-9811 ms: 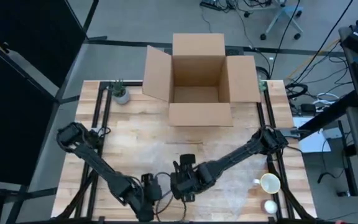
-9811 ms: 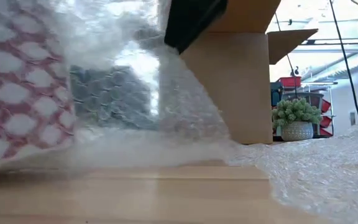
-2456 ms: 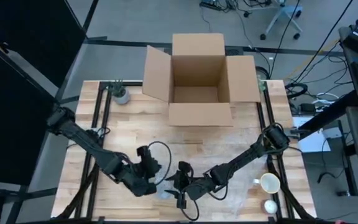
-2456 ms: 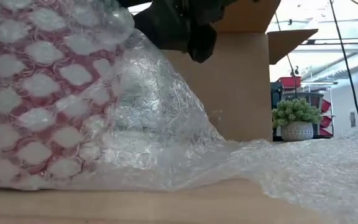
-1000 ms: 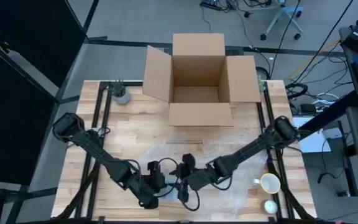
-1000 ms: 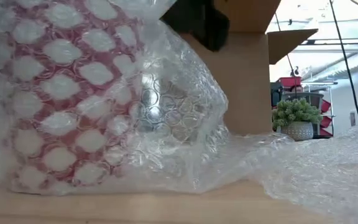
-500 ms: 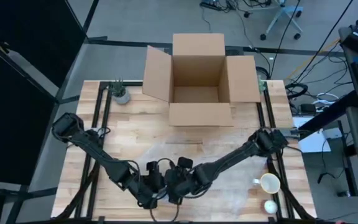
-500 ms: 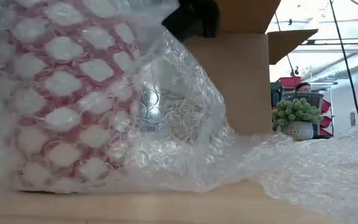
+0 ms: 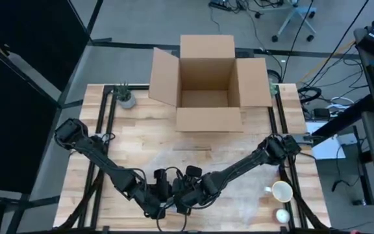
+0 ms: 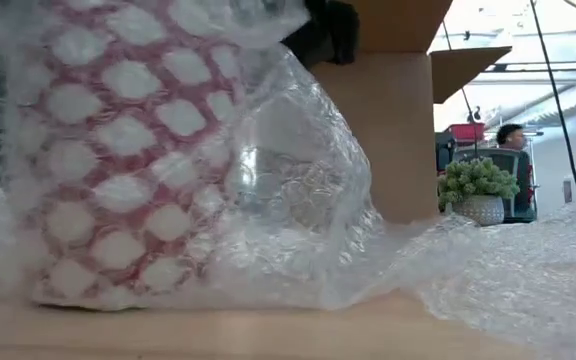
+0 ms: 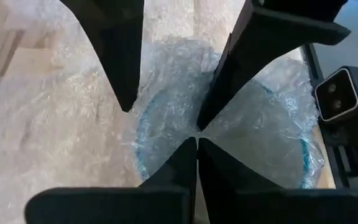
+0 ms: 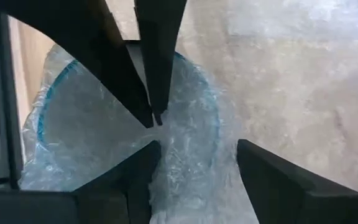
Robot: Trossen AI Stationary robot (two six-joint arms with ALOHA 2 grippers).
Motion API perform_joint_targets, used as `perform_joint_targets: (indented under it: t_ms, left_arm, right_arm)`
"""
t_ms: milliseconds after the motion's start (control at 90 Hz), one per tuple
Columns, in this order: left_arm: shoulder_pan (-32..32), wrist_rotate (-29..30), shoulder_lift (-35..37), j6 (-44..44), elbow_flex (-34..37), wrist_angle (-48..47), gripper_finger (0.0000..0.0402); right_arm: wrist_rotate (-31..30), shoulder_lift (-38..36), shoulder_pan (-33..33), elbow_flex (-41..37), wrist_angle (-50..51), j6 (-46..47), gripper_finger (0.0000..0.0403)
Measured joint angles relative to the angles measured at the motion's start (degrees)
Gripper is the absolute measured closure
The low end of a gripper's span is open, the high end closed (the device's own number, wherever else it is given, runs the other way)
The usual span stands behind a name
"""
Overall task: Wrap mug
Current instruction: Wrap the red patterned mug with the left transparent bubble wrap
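Observation:
The mug [image 10: 128, 160], red with white spots and a blue rim [image 12: 210, 93], stands near the table's near edge under bubble wrap [image 10: 298, 200]. It leans a little on its base. The sheet's loose part [image 9: 239, 188] lies spread over the table beside it. My left gripper [image 9: 164, 195] is shut above the mug's mouth, pointing down. My right gripper [image 9: 182, 192] is open right beside it, one finger [image 12: 145, 165] over the mouth and the other [image 12: 260, 168] outside the rim. In the high view both grippers hide the mug. My left gripper has its shut fingertips [image 12: 155, 115] down on the wrap that sags into the mug's mouth [image 11: 166, 112], coming from above. Whether a fold is caught between them I cannot tell. My right gripper stands astride the wrapped rim; whether its fingers touch the wrap I cannot tell.
An open cardboard box [image 9: 208, 84] stands at the far middle, with a small potted plant [image 9: 126, 97] at the far left. A cream mug [image 9: 281, 192] and a small white object [image 9: 282, 214] sit at the near right. A person [image 10: 513, 135] shows in the room behind.
My right gripper has moved toward the table's left edge and closed in on my left gripper over the mug. The wrapped mug has shifted slightly and now leans, and the wrap bulges more at its side.

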State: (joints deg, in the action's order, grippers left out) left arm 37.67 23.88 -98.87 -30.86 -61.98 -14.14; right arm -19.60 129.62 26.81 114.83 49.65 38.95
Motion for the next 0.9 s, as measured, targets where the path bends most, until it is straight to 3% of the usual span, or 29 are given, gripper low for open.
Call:
perform_joint_targets:
  t_ms: [289,533,900]
  left_arm:
    - [0.13,0.19,0.04,-0.08,0.00,-0.25,0.0396]
    - [0.37,-0.35,1.04,-0.08,-1.35,-2.78,0.0396]
    - [3.04,0.32,8.48,0.34,-3.41,-5.92,0.0396]
  right_arm:
    - [-1.94,3.26,0.00,-1.92,-2.65,6.90,0.0206]
    - [-2.86,3.08,0.59,-2.17,-2.67,7.30,0.0206]
    - [-2.03,3.76,0.55,-2.67,-2.24,6.06,0.0206]
